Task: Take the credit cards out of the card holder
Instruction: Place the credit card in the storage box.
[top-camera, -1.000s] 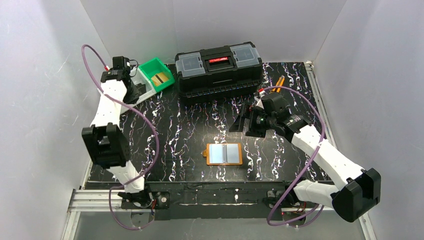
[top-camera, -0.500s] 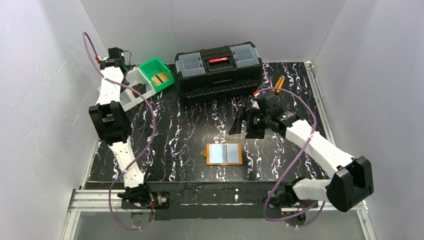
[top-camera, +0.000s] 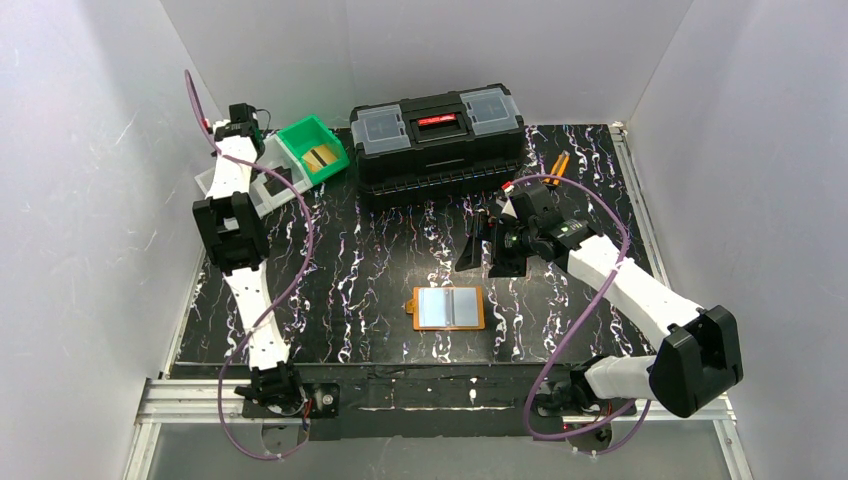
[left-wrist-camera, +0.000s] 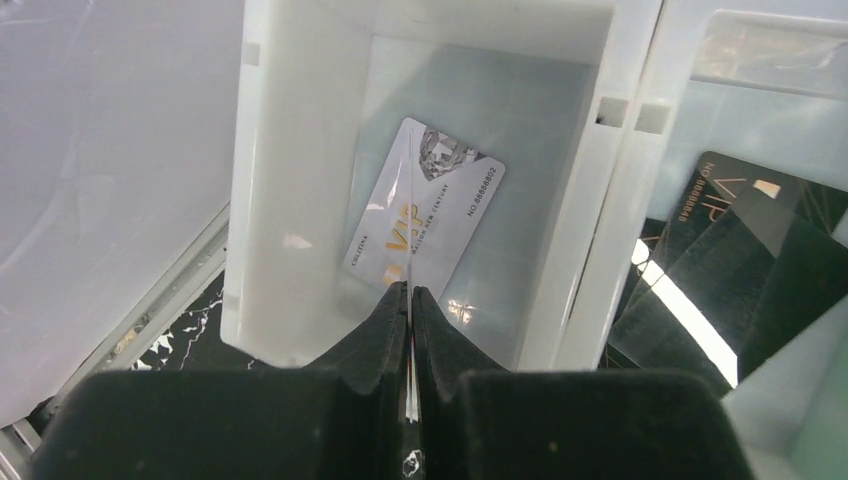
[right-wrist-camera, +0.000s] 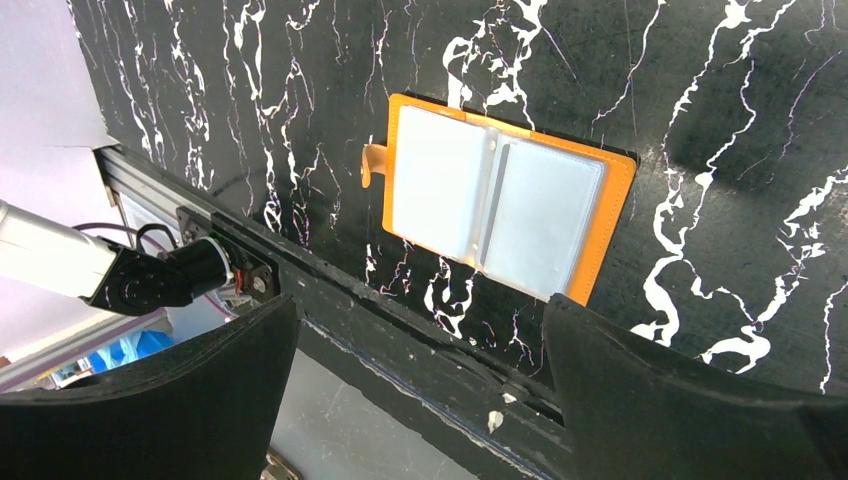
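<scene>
On the marbled table (top-camera: 380, 250), front centre: card holder (top-camera: 449, 308), lying open, orange rim, two glossy clear pockets.
My right arm reaches inward, right gripper (top-camera: 485, 248) spread wide, empty, just beyond it; bare tabletop around. Left arm stretched far-left, left gripper (left-wrist-camera: 410, 292) pinched shut over a white bin (left-wrist-camera: 290, 200) containing a pale card (left-wrist-camera: 440, 205); dark credit cards (left-wrist-camera: 740, 260) alongside.

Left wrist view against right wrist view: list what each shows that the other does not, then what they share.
Only the left wrist view: a white bin with a pale card lying flat in it, dark cards in the neighbouring bin, and the left gripper shut above the pale card.
Only the right wrist view: the card holder lying open, and the right gripper open wide above it.
Both: the black marbled table, a mere sliver in the left wrist view.
</scene>
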